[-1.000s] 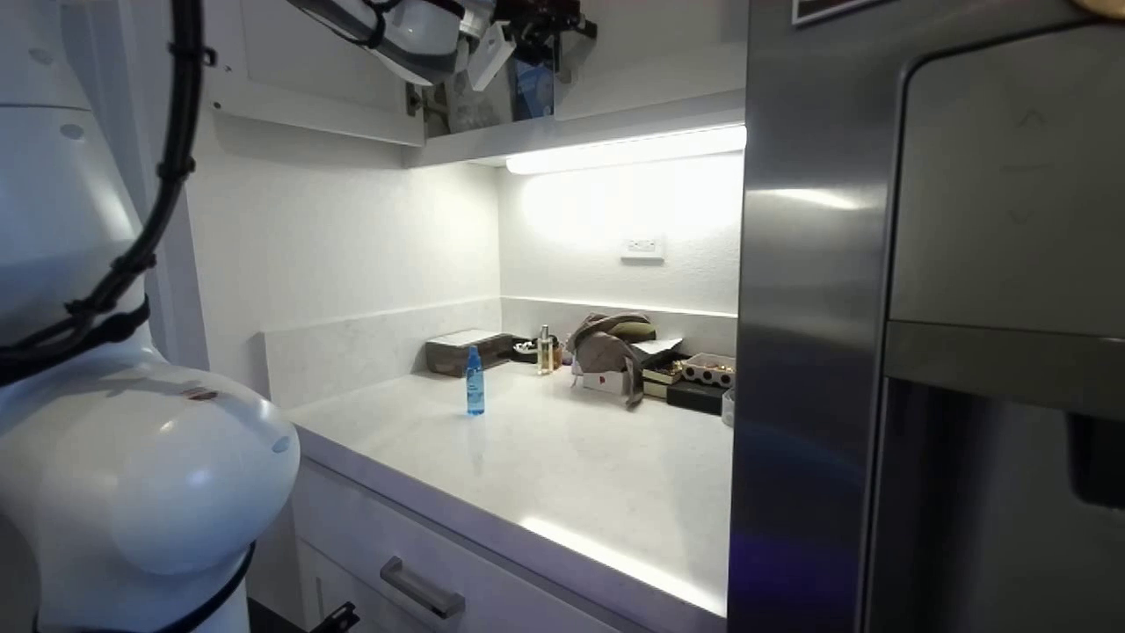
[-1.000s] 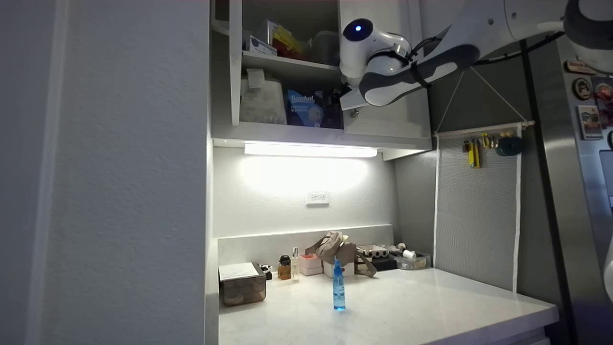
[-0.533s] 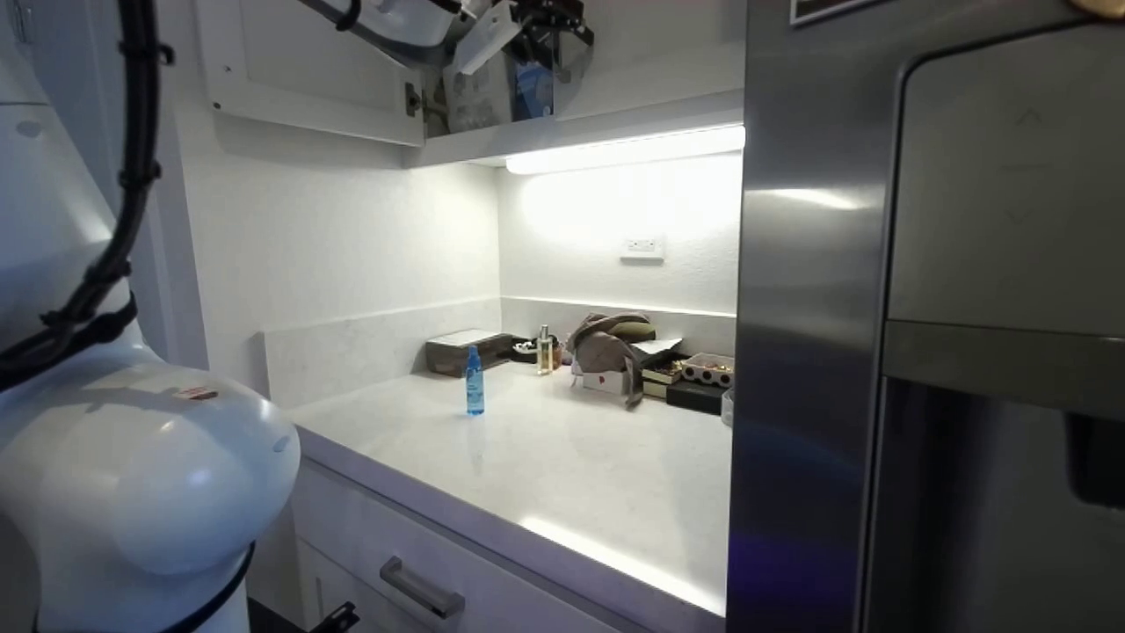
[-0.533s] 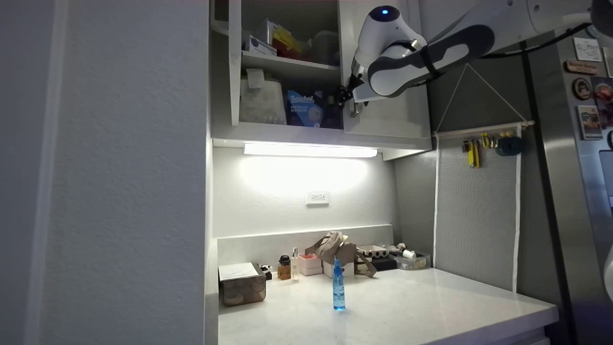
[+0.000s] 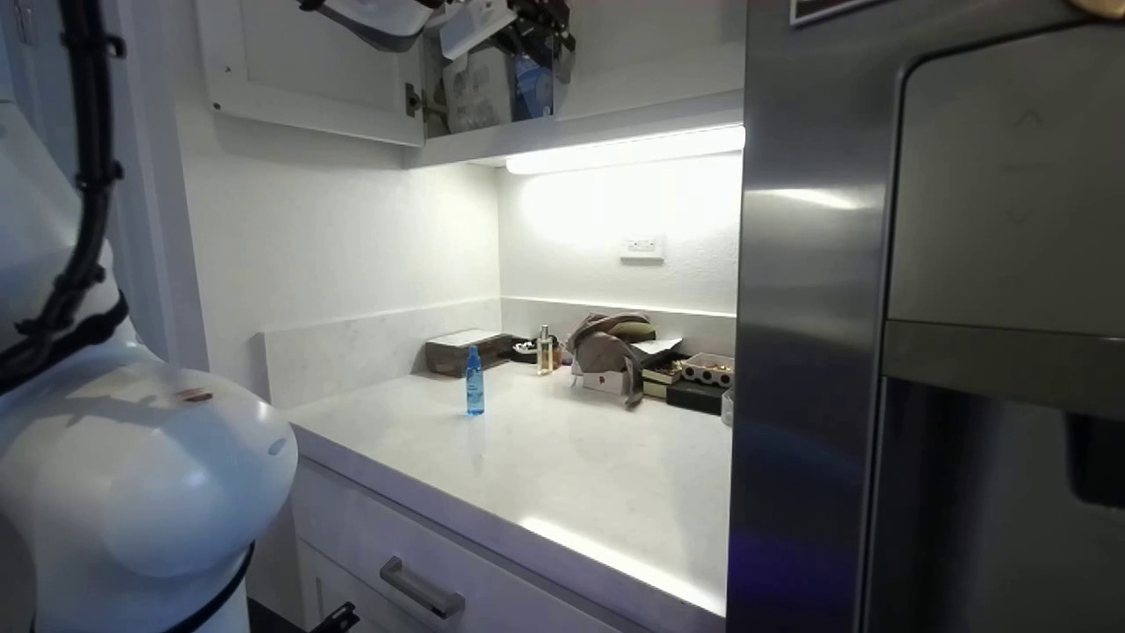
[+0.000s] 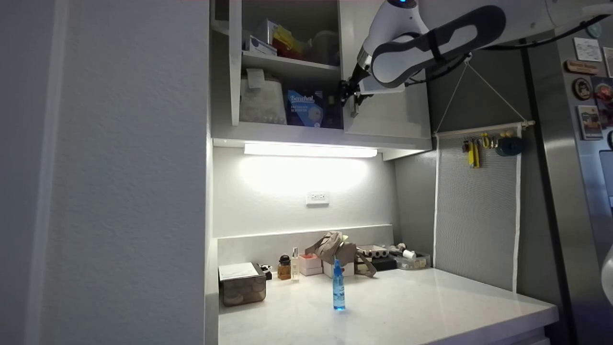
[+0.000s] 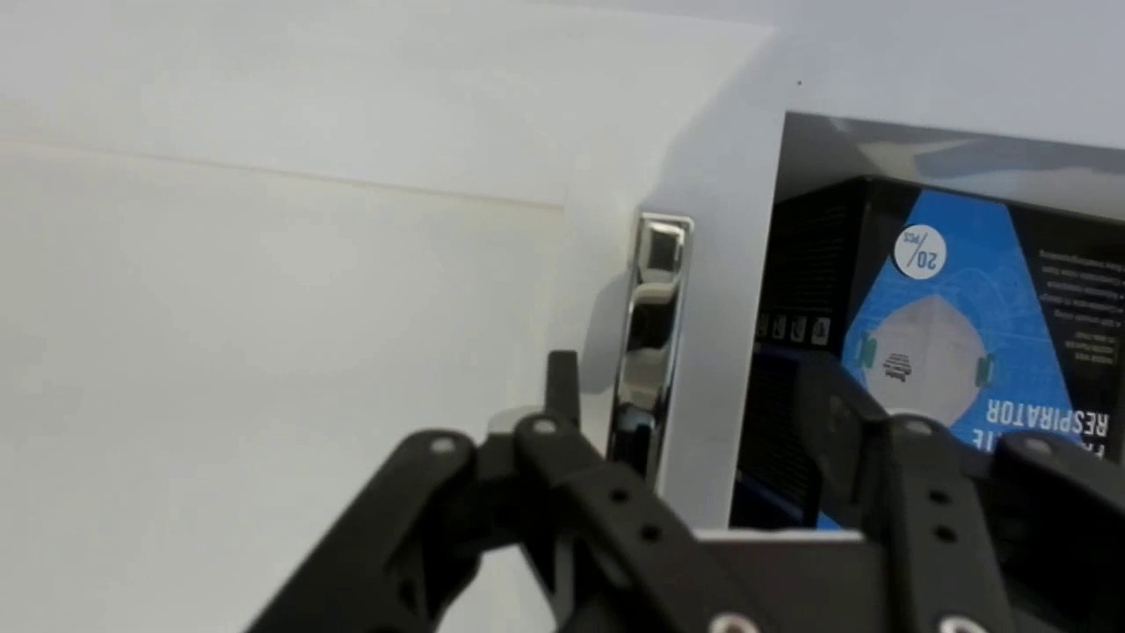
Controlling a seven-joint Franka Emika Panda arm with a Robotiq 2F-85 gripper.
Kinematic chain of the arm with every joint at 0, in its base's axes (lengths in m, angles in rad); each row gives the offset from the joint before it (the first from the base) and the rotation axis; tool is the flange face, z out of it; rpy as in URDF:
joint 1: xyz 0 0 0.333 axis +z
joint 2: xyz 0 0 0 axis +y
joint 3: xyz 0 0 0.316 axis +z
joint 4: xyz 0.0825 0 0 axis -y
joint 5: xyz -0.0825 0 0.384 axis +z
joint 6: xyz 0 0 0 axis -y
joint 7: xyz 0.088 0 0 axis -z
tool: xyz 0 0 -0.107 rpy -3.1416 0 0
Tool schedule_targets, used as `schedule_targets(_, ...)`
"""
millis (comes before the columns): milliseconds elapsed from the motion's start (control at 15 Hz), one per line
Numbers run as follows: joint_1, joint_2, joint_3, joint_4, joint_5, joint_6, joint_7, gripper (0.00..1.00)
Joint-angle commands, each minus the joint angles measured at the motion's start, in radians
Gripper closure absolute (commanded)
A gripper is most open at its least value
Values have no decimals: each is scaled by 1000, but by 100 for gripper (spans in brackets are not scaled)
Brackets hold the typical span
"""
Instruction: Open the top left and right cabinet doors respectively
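In the wrist view your tool [image 7: 694,387] stands wide at lower middle, w/ one finger on each side of the metal handle [image 7: 652,334] and nothing gripped, as far as I see. This handle belongs to the top right cabinet door [image 7: 290,334], which fills the left part of the same frame; in an exterior view this door [image 6: 397,115] is at upper right of centre and looks shut. The top left cabinet door [image 6: 235,67], upper left of centre there and seen almost edge-on, is open, so I judge only the right one remains. Key relation: the handle's long axis runs approx. up-down in the wrist frame, a bit tilted, i.e. across your closing direction, prob. good for a grip. But it does not lie in the centre: it is nearer to the finger on frame left, while the other finger stands in front of the respirator box [image 7: 949,290]. Maybe you need a small shift to frame left before closing, otherwise one finger may push first. Contact w/ the handle: can't tell.
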Motion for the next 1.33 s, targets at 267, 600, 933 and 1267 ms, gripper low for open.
schedule_targets(267,-104,-46,56,-52,83,64,-45,95)
schedule_targets(600,-177,-82,95,-105,96,138,34,96)
schedule_targets(933,-211,-161,92,-219,160,228,38,96)
schedule_targets(1267,-196,-283,42,-364,295,317,-59,96)
